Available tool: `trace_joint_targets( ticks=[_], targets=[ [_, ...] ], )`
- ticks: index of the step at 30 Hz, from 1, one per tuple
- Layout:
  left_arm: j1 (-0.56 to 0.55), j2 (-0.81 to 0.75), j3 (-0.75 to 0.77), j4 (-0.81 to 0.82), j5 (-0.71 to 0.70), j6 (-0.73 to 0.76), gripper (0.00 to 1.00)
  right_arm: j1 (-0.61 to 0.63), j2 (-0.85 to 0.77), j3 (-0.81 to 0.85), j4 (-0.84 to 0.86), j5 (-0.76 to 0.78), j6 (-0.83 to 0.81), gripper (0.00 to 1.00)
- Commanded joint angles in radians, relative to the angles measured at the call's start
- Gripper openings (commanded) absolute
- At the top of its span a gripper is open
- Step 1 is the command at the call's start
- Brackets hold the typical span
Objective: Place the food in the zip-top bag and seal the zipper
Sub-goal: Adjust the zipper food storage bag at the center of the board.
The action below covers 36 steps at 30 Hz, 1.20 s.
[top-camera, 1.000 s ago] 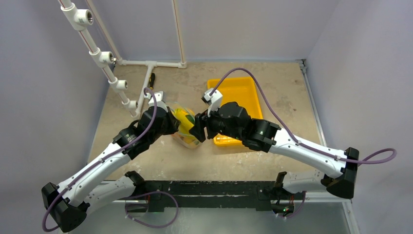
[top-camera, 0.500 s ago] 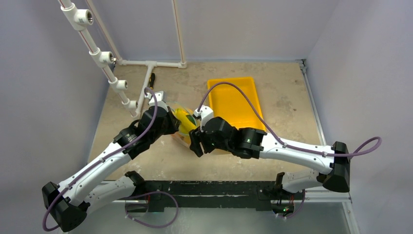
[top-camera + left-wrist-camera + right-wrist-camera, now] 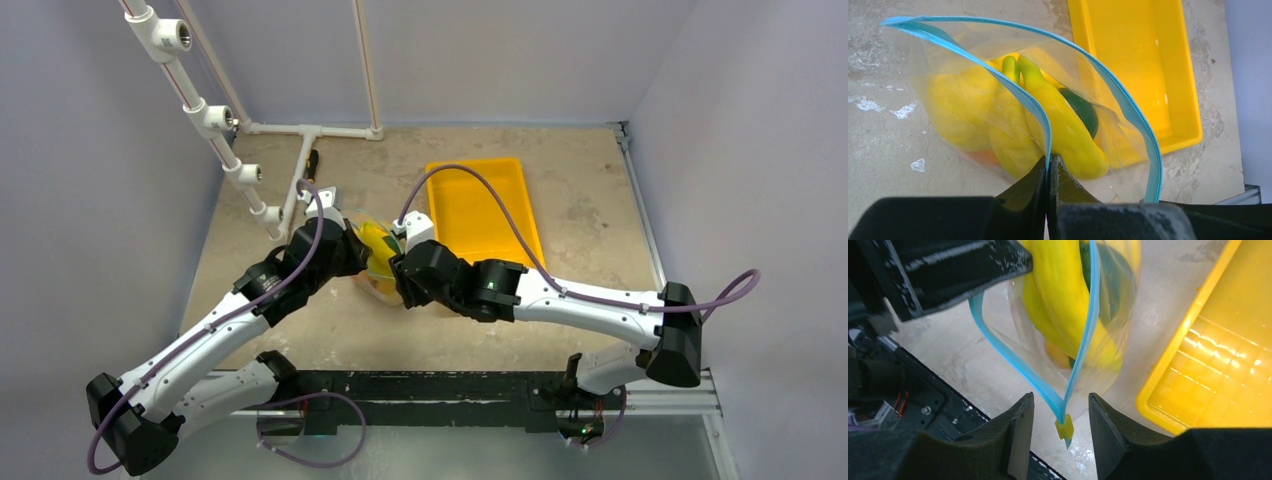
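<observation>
1. Left fingers (image 3: 1028,187) are pressed together, pinching one lip of the bag's (image 3: 948,95) teal zipper (image 3: 900,22). Right fingers (image 3: 1020,435) are spread, with the zipper's end and yellow slider (image 3: 1064,427) in the gap between them.
2. Bag lies on the worktop (image 3: 878,145) beside the yellow tray (image 3: 1128,50), mouth open. It holds bananas (image 3: 1063,125), a dark green piece (image 3: 1080,110) and something orange.
3. Versus 1.0 s ago: right arm has come down beside the bag to the zipper's end.

The left hand (image 3: 352,258) and right hand (image 3: 404,284) flank the zip-top bag (image 3: 379,248).
</observation>
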Motion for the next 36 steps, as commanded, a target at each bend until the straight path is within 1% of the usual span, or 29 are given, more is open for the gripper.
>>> trace_joint_targets(
  ticks=[1,3,5,9,13,16,20,27,29,32,34,36],
  targets=[
    [-0.005,0.0,0.01,0.02,0.012,-0.011,0.0,0.006,-0.011,0.062,0.009,0.064,0.01,0.44],
    [-0.004,0.001,0.01,0.021,0.014,-0.013,0.0,0.007,-0.009,0.06,0.005,0.064,0.008,0.39],
    [-0.004,0.001,0.008,0.022,0.013,-0.011,0.0,0.007,-0.004,0.058,-0.004,0.065,0.008,0.37],
    [-0.003,0.004,0.005,0.026,0.014,-0.011,0.0,0.009,0.007,0.056,-0.024,0.064,0.013,0.37],
    [-0.004,0.007,0.001,0.03,0.015,-0.011,0.0,0.014,0.007,0.051,-0.025,0.058,0.013,0.41],
    [-0.004,0.007,-0.002,0.033,0.015,-0.012,0.0,0.016,0.009,0.048,-0.026,0.063,0.014,0.42],
    [-0.003,0.006,-0.007,0.036,0.017,-0.015,0.0,0.019,0.016,0.046,-0.032,0.068,0.017,0.42],
    [-0.004,0.008,-0.008,0.035,0.015,-0.016,0.0,0.026,0.031,0.043,-0.042,0.08,0.025,0.37],
    [-0.005,0.007,-0.007,0.036,0.015,-0.016,0.0,0.027,0.033,0.045,-0.046,0.088,0.029,0.33],
    [-0.003,0.01,-0.006,0.036,0.016,-0.016,0.0,0.03,0.032,0.045,-0.046,0.093,0.031,0.25],
    [-0.003,0.011,-0.006,0.036,0.015,-0.017,0.0,0.03,0.032,0.047,-0.05,0.099,0.033,0.15],
    [-0.004,0.01,-0.008,0.035,0.015,-0.017,0.0,0.031,0.031,0.053,-0.058,0.112,0.038,0.01]
  ],
)
